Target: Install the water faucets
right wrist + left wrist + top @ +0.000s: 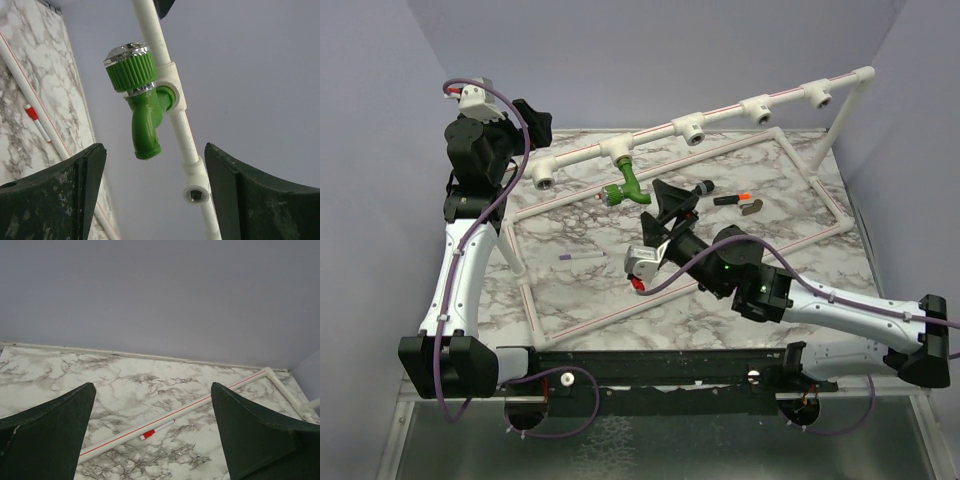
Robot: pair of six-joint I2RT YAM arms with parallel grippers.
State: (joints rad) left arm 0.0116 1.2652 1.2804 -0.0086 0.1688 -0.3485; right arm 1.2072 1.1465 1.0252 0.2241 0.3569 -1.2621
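A robot test cell in a lab: plain lavender walls (670,50) box in the marble-patterned worktop (590,290) at 9, 12 and 3 o'clock, and a black rail (660,362) at 6 o'clock carries the left arm (460,270) and right arm (840,310).

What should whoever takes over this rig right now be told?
Left hand: open, empty, at the table's left edge.
Right hand: open, empty, just by the green faucet.
Done: that faucet sits in the pipe frame's second T-socket from the left.
Left: four T-sockets empty; small dark parts beside the right hand may be more faucets, unclear.
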